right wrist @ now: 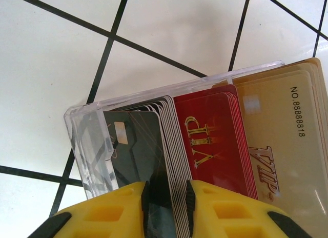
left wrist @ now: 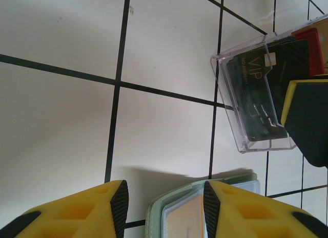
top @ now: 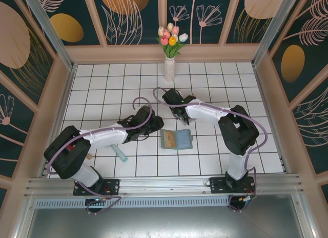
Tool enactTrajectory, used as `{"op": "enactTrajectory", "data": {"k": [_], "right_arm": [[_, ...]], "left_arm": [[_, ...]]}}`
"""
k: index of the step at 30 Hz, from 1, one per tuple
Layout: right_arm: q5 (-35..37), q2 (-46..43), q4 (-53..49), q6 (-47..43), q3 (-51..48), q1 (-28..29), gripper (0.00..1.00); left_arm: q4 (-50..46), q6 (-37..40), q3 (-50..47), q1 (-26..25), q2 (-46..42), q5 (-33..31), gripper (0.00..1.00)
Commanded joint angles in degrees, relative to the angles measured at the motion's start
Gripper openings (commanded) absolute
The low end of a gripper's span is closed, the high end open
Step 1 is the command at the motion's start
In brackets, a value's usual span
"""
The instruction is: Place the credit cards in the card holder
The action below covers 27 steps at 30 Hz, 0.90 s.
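The card holder (top: 177, 139) lies open on the tiled table, grey-green outside, paler inside. My left gripper (top: 151, 126) hovers at its left edge; in the left wrist view it (left wrist: 165, 206) stands open, one finger over the card holder (left wrist: 184, 217), nothing gripped. The credit cards stand on edge in a clear box (right wrist: 84, 135): a dark grey stack (right wrist: 141, 145), a red stack (right wrist: 210, 140), a tan stack (right wrist: 287, 140). My right gripper (right wrist: 166, 207) reaches into the box, its pads still part open on both sides of the dark grey stack. In the top view it (top: 178, 116) sits just behind the card holder.
A white vase of tulips (top: 169, 63) stands at the back centre. A teal stick (top: 121, 155) lies near the left arm's forearm. Wooden walls bound the table on three sides. The clear box (left wrist: 261, 94) sits just beyond the card holder.
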Motion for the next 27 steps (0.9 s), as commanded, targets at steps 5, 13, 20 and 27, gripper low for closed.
{"op": "enactTrajectory", "data": {"k": [5,13,20,27], "right_arm": [[2.58,-2.41,-2.12,-0.71,0.53,-0.09,0.23],[3.18,-3.02,-2.29,-0.97,0.99,-0.10,0.18],[2.61,-4.03,-2.77,-0.47,1.29,-0.09,0.15],[0.73,-5.40,-4.56,0.45,2.28,-0.09,0.12]], "left_arm": [[0.89,-0.07,0.44,0.37,0.90,0.76,0.46],[0.91,-0.08,0.53,0.31,1.16,1.05,0.46],[0.82,0.00,0.53,0.31,1.08,0.95,0.46],[0.74,-0.01,0.53,0.36,0.99,1.04,0.46]]}}
